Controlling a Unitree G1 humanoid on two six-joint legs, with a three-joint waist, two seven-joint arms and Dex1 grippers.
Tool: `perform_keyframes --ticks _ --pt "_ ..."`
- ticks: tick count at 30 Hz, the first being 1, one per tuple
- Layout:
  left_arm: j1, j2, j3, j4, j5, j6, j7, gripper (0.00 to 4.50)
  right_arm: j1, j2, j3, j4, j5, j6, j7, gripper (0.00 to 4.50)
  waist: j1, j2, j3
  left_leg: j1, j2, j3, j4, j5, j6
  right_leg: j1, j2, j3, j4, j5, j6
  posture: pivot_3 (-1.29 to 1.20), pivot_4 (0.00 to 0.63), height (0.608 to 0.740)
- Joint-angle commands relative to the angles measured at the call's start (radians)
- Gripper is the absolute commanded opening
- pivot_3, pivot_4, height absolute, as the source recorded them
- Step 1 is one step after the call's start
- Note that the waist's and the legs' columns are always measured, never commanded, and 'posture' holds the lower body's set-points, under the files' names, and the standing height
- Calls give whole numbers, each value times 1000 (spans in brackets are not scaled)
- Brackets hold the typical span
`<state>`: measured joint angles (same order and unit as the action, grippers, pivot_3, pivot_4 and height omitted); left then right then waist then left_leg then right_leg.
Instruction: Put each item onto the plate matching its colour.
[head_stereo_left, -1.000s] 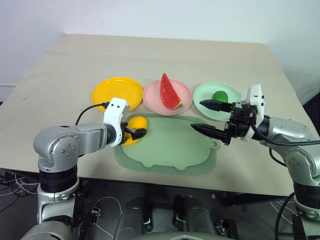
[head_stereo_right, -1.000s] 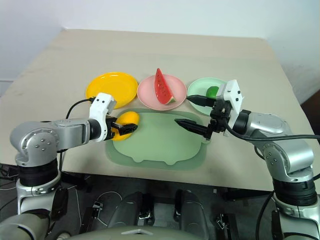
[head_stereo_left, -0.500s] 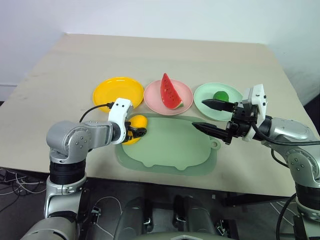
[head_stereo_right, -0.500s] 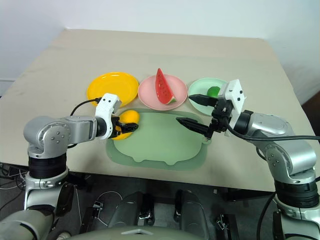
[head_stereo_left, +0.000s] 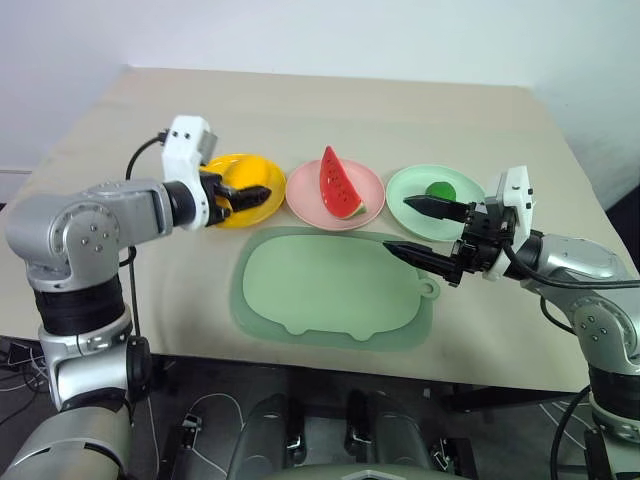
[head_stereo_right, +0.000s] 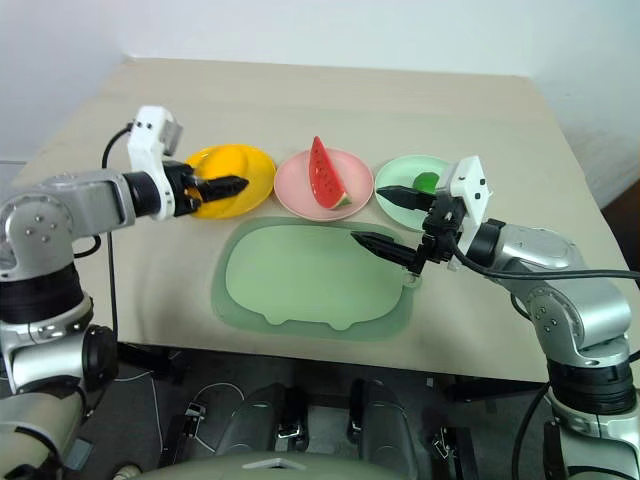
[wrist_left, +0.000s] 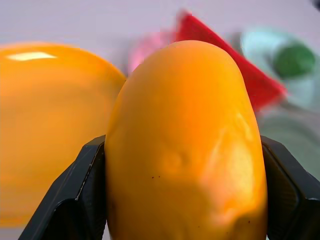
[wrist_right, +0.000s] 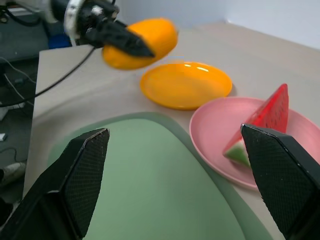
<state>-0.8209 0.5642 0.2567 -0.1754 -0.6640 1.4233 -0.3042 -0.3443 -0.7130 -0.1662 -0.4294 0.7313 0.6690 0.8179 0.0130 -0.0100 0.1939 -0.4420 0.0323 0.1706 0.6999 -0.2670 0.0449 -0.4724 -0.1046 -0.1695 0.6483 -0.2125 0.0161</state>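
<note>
1. Head view: left gripper (head_stereo_left: 243, 194) grips mango (head_stereo_left: 236, 194) above yellow plate (head_stereo_left: 262, 176), far left.
2. L wrist: fingers (wrist_left: 75, 200) clamp mango.
3. R wrist: right gripper (wrist_right: 175, 175) spread open, empty; watermelon wedge (wrist_right: 260, 122) on pink plate (wrist_right: 215, 130).

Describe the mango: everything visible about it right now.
The mango is a smooth, glossy toy, oval and yellow-orange, plastic by its look, with faint dimples and tiny dark specks on its skin. The left pincer holds it clear of the table, one black finger pressed to each side. It hangs over the near edge of the yellow plate without touching it.
</note>
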Motion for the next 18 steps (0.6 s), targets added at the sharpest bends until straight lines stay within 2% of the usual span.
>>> perform_keyframes --ticks 1,7,15,18 --pt "-21 5 -37 104 96 -160 8 3380 -32 16 2 -19 3 -26 -8 4500 1 0 0 0 0 0 0 0 0 0 0 0 0 0 0 0 150 696" --pt "-68 -29 -157 402 264 -518 -66 3380 -55 42 18 -3 -11 -33 -32 4500 1 -1 0 0 0 0 0 0 0 0 0 0 0 0 0 0 150 696" --pt "-164 -109 -160 873 388 -894 -96 3380 -46 50 14 -25 -5 -25 -70 4500 -1 -1 0 -1 0 0 0 1 2 -1 0 0 0 0 0 0 150 696" --pt "-190 -135 -153 996 407 -962 -113 3380 -47 46 11 -29 -4 -23 -80 4500 -1 -1 0 -1 0 0 0 1 3 -1 0 0 0 0 0 0 150 696"
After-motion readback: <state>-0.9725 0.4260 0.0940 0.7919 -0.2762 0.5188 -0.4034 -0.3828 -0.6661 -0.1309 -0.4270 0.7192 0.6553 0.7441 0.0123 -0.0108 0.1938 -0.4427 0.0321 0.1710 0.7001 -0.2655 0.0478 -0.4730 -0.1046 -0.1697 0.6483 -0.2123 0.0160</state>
